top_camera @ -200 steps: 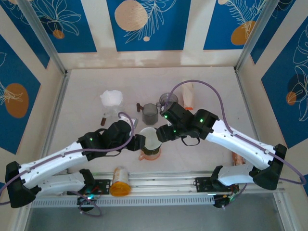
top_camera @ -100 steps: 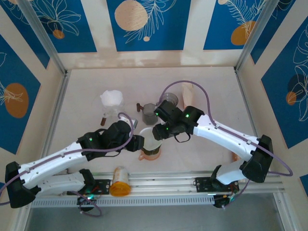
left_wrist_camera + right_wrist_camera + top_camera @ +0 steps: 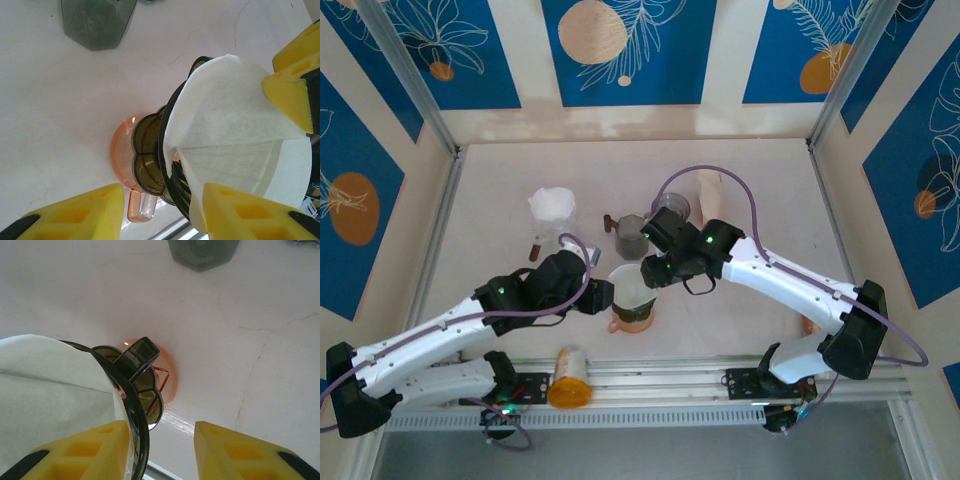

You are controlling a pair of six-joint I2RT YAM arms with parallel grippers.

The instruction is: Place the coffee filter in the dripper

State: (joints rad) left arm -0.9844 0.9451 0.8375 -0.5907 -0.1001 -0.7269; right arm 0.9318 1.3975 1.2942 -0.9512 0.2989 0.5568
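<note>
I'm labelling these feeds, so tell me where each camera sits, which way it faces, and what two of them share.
Top external: fixed above and behind the arms, looking down on the table; both arms show, left gripper and right gripper flanking the dripper.
Left wrist: on the left wrist, facing down past its own yellow fingers at the coffee filter in the dripper.
Right wrist: on the right wrist, facing down past its own yellow fingers at the dripper's rim.
Shared: both wrist views catch coffee filter, dripper and grey container.
</note>
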